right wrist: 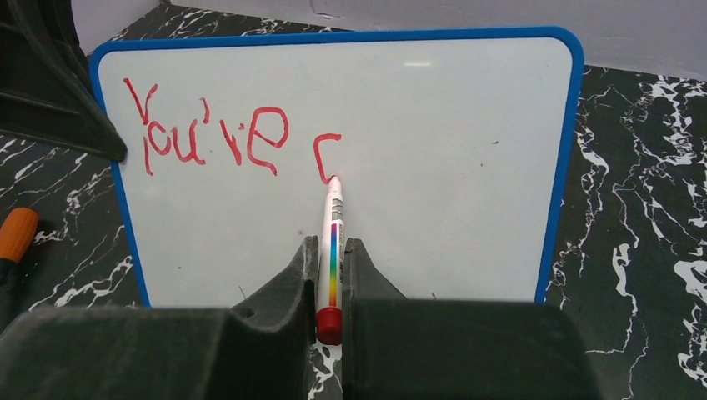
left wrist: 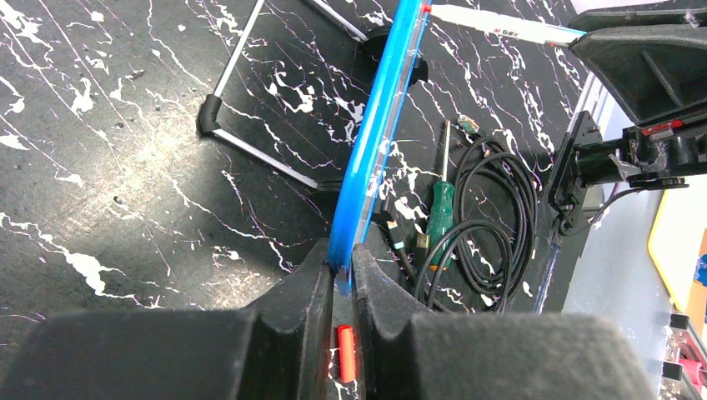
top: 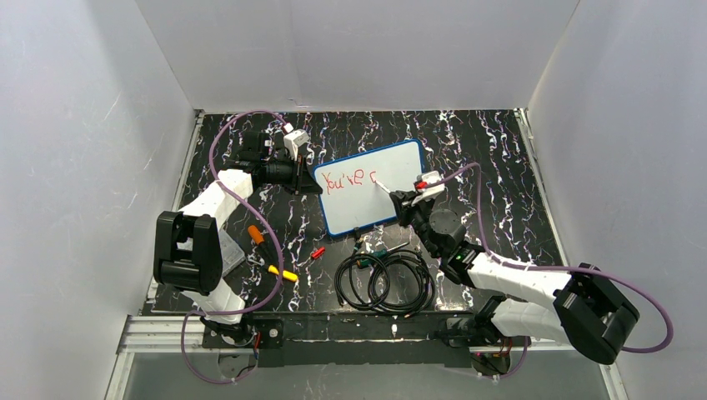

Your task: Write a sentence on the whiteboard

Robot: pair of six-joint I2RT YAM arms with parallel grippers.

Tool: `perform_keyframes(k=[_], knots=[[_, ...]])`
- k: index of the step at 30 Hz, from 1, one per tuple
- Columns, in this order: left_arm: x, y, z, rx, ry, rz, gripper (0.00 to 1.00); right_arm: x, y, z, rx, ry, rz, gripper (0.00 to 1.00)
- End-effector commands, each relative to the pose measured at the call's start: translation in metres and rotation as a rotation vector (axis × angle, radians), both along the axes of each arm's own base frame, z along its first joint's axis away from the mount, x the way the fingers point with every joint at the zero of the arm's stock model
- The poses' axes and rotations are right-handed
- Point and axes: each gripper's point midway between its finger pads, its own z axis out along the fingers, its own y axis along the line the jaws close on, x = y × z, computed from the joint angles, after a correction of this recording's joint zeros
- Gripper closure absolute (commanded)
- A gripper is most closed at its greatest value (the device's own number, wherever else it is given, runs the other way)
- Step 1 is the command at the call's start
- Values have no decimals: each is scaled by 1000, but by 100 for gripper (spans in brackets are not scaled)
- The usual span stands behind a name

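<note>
The whiteboard (top: 375, 200), white with a blue frame, sits mid-table. Red writing, the sentence (right wrist: 204, 133), reads "You're" at its upper left, followed by a short curved stroke (right wrist: 323, 154). My right gripper (right wrist: 332, 250) is shut on a white marker (right wrist: 333, 221) with a rainbow stripe and a red end. The marker's tip touches the board at the bottom of that stroke. My left gripper (left wrist: 340, 265) is shut on the whiteboard's blue edge (left wrist: 375, 142), at the board's left side in the top view (top: 315, 179).
Coiled black cables (top: 385, 282) and a green screwdriver (left wrist: 440, 208) lie in front of the board. Orange (top: 256, 234) and yellow-handled tools, a red cap (top: 318, 252) and a clear box (top: 227, 250) lie near the left arm. A wire stand leg (left wrist: 250, 146) shows behind the board.
</note>
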Motion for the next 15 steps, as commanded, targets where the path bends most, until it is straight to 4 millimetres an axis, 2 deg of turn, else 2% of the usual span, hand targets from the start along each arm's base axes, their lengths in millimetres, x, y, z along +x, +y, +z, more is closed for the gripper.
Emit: perform_keyframes(k=[1,9,15], knots=[[-2,-1,16,-3,-43,-19,100,14,-6,27,38,-72,-77,99],[-2,-2,17,-5,-44,-19,100,24,2,49,67,-128,-83,99],[-2,-2,17,-5,-46,-20,100,24,1,45,49,-120,-89,99]])
